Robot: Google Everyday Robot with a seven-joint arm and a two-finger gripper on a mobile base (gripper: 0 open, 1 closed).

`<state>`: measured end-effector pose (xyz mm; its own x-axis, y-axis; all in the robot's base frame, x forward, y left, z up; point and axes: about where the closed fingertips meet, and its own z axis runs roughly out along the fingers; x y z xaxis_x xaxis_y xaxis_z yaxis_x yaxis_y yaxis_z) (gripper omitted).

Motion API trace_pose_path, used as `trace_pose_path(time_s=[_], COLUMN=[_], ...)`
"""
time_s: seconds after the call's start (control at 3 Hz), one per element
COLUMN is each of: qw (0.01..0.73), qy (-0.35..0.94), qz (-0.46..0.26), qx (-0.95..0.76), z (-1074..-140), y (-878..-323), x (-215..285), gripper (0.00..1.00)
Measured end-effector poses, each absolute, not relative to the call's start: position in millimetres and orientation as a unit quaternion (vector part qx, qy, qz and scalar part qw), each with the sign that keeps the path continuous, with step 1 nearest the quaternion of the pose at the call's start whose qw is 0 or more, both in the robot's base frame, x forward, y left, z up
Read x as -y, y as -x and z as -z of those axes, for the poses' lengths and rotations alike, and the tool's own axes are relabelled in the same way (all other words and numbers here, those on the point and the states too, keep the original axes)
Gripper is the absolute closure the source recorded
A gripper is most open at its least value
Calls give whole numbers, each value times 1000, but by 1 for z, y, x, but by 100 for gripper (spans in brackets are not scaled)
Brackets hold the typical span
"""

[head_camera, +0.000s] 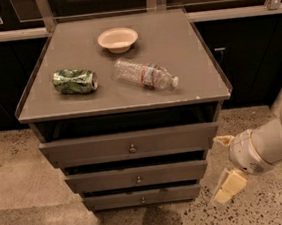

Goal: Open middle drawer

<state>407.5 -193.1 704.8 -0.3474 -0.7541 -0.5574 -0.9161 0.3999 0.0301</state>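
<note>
The middle drawer [103, 181] is a grey-brown flat front with a small round knob [138, 179], second of three in the cabinet. It sits between the wider top drawer [84, 150] and the narrower bottom drawer [115, 200]. My gripper [224, 165] is low at the right, just off the cabinet's right edge, about level with the middle drawer. Its two cream fingers stand apart, one fingertip [224, 139] high and one [228, 188] low. It is open, empty and touches nothing.
On the cabinet top [174, 45] lie a crushed green can [75, 81], a clear plastic bottle [144, 74] on its side and a white bowl [117, 39]. Dark cabinets and a railing run behind. The floor [22, 177] is speckled stone.
</note>
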Motion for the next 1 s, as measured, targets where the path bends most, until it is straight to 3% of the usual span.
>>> trace_pose_path(time_s=[1.0], qw=[282], qy=[438], qz=[-208], qx=[-828], z=[-593], y=[-405], x=[188], gripper=[0])
